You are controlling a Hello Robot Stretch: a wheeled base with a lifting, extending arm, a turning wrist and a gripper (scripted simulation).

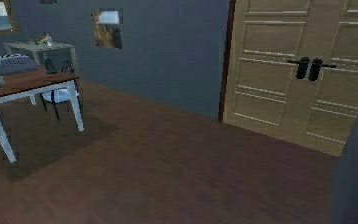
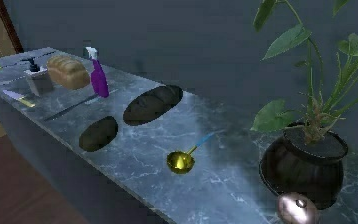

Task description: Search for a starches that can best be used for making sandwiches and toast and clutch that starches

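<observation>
On the counter (image 2: 232, 150), a bread loaf (image 2: 69, 71)

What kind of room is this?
Likely a home kitchen with a dining corner: a stone-look counter carrying a bread loaf and spray bottle, plus a wooden table with a chair.

Light is dim, with soft shadow under the table (image 1: 32, 86) and a sheen on the countertop (image 2: 227, 165).

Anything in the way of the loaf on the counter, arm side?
Purple spray bottle stands close right of the bread loaf in the arm side view, a dispenser left of it. Nothing tall stands on the counter before it.
</observation>
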